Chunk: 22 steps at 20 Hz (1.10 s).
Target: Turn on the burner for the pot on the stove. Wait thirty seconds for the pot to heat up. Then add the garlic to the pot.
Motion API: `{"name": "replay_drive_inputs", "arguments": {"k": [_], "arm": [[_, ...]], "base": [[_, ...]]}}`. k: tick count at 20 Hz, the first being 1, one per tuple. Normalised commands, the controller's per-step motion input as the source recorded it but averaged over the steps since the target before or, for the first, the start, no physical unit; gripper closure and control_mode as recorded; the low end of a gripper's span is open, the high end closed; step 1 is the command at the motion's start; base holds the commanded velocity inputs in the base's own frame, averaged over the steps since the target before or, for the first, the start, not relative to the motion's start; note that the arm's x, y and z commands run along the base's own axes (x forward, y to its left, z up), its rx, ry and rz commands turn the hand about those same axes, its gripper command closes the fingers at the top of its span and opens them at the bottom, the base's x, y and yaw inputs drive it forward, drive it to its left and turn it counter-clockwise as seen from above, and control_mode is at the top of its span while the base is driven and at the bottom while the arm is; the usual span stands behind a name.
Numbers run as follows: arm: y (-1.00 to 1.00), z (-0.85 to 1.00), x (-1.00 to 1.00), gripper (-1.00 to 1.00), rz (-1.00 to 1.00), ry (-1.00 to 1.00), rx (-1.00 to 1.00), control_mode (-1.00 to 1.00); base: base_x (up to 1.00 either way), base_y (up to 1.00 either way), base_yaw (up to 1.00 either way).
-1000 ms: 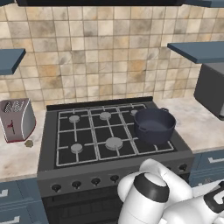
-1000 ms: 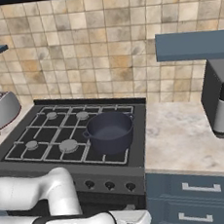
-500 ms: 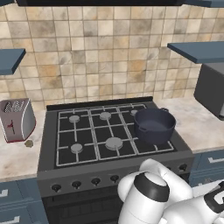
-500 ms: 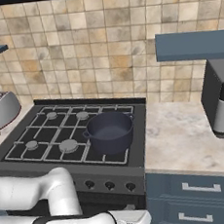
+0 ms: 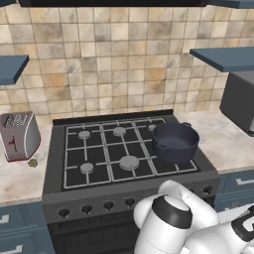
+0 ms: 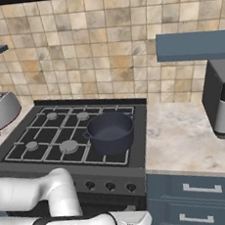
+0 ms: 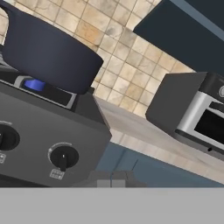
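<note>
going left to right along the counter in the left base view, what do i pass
silver toaster with a red lever → tiny tan-brown garlic lump on the counter → black-grey gas stove with grid grates → round dark navy-grey pot on the stove's right side → dark boxy oven appliance at the right edge

Pot [image 5: 174, 142]: dark navy-grey, matte. Stove [image 5: 74, 184]: black-grey body, light grey grid grates, grey round burner caps, dark knobs [image 7: 64, 157] on the front. Blue flame [image 7: 35, 85] shows under the pot in the hand view. Garlic [image 5: 33, 161]: tan-brown. Toaster [image 5: 19, 135]: silver with a red lever. Wall tiles [image 5: 114, 64]: mottled beige, tan and brown squares. Counter [image 6: 186, 138]: pale marbled beige. Cabinets [image 6: 201, 193] and shelves [image 5: 225, 58]: slate blue. Oven [image 6: 224, 105]: dark grey with silver front.
</note>
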Motion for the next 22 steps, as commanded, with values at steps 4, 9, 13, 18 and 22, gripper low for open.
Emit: {"name": "replay_drive_inputs", "arguments": {"k": [4,9,13,18,22], "arm": [[0.0,0.0,0.0,1.0,0.0,0.0,0.0,-1.0],[0.0,0.0,0.0,1.0,0.0,0.0,0.0,-1.0],[0.0,0.0,0.0,1.0,0.0,0.0,0.0,-1.0],[0.0,0.0,0.0,1.0,0.0,0.0,0.0,-1.0],[0.0,0.0,0.0,1.0,0.0,0.0,0.0,-1.0]], "base": [[0.0,0.0,0.0],[0.0,0.0,0.0],[0.0,0.0,0.0],[0.0,0.0,0.0],[0.0,0.0,0.0]]}}
